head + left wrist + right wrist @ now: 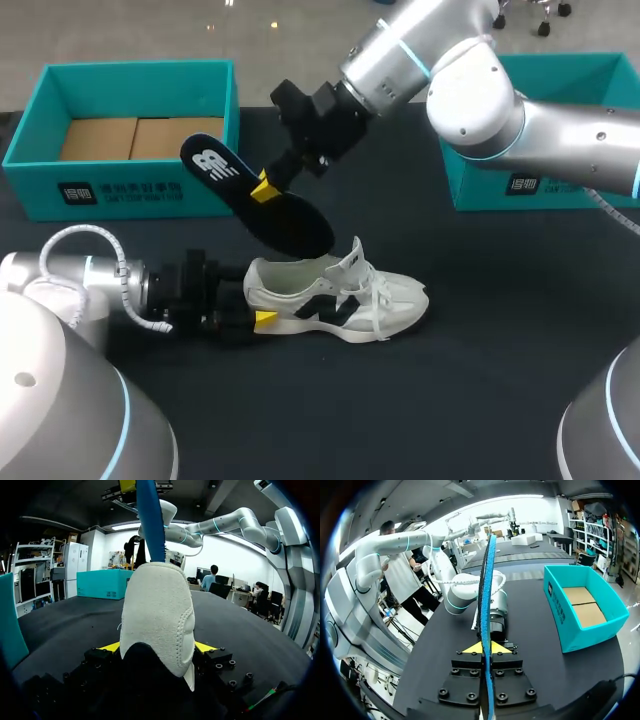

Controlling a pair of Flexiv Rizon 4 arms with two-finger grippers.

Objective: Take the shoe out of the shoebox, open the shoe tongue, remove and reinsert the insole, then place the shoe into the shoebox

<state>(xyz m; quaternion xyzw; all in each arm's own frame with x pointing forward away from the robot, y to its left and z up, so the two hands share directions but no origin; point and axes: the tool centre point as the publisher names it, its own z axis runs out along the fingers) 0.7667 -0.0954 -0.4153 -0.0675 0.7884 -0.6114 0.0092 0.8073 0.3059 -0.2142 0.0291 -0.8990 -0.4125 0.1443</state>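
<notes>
A white shoe [340, 295] with black side marks lies on the black table, toe to the right. My left gripper [262, 318] is shut on its heel. In the left wrist view the heel [160, 610] fills the gap between the yellow fingertips [206, 646]. The dark blue insole [290, 225] hangs tilted above the shoe's opening, its lower end close to the collar. My right gripper [265, 187] is shut on the insole near its middle. The right wrist view shows the insole [487, 595] edge-on between that gripper's [485, 648] yellow tips.
The open teal shoebox [140, 190] with a cardboard floor stands at the back left, behind the insole. A second teal box [520, 185] sits at the back right under my right arm. Bare black table lies in front of the shoe.
</notes>
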